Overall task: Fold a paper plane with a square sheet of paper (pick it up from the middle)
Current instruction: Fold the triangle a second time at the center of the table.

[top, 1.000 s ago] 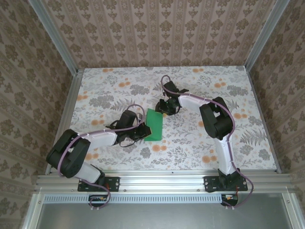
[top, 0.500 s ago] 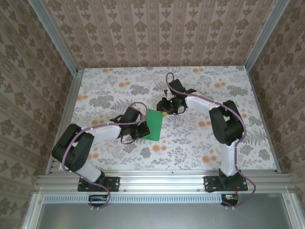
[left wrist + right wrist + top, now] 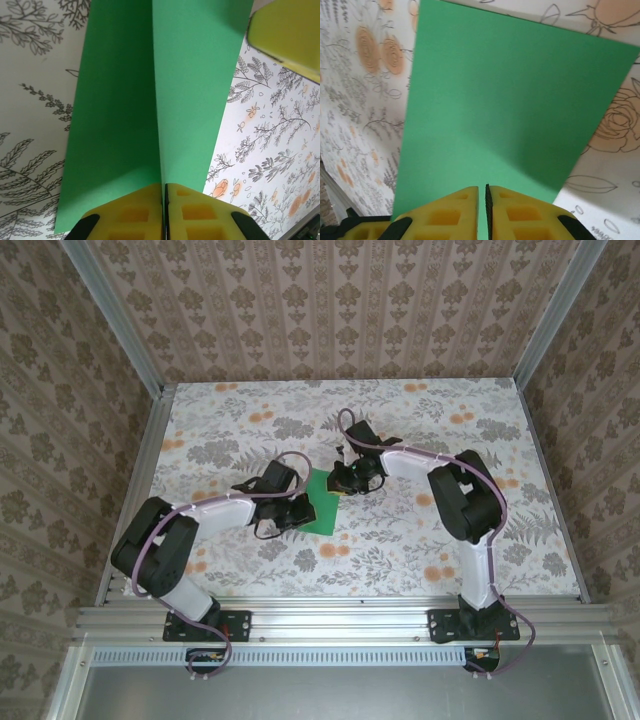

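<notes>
- Over the last second the right end effector (image 3: 342, 483) came in from the far side onto the square sheet of paper (image 3: 322, 514), and its jaws narrowed. From above, the sheet looked narrower.
- Right was part shut over the sheet's right side, with the paper running away from it toward the left arm.
- Left end effector (image 3: 301, 513) was clamped on the opposite edge, right at a crease (one flap stood up).
- The sheet's long axis ran near-to-far, mid-table (image 3: 430, 540), and both arms were on it.
- Nothing else stood near. The two wrists were crowding each other, the likeliest snag.
</notes>
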### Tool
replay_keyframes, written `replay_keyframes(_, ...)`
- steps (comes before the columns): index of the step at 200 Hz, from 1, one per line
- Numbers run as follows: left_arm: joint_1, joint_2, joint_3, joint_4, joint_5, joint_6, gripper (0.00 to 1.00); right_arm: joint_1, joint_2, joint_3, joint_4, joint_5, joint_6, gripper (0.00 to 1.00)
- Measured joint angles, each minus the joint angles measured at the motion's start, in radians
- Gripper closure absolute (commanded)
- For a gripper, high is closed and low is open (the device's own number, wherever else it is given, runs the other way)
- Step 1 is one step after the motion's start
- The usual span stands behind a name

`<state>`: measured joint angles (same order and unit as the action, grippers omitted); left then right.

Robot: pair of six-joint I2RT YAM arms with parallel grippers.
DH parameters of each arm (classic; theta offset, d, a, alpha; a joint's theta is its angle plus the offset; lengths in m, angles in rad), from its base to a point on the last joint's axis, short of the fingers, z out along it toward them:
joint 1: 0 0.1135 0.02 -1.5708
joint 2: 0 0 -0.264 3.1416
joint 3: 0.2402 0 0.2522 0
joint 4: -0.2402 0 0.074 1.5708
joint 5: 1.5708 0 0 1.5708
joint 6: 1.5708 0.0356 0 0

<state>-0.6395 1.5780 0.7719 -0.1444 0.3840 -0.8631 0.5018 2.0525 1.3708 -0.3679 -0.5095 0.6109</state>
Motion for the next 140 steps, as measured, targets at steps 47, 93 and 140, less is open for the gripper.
replay_keyframes(47, 0.0, 0.0, 0.006, -0.001, 0.009, 0.001, 0.65, -0.001, 0.049, 0.001, -0.004, 0.001, -0.006, 0.86)
replay_keyframes(93, 0.0, -0.035, 0.006, -0.004, 0.024, -0.004, 0.58, -0.002, 0.05, 0.004, -0.005, 0.005, -0.006, 0.86)
replay_keyframes(140, 0.0, -0.066, 0.006, 0.032, 0.067, -0.021, 0.57, -0.002, 0.05, 0.004, -0.005, 0.005, -0.006, 0.86)
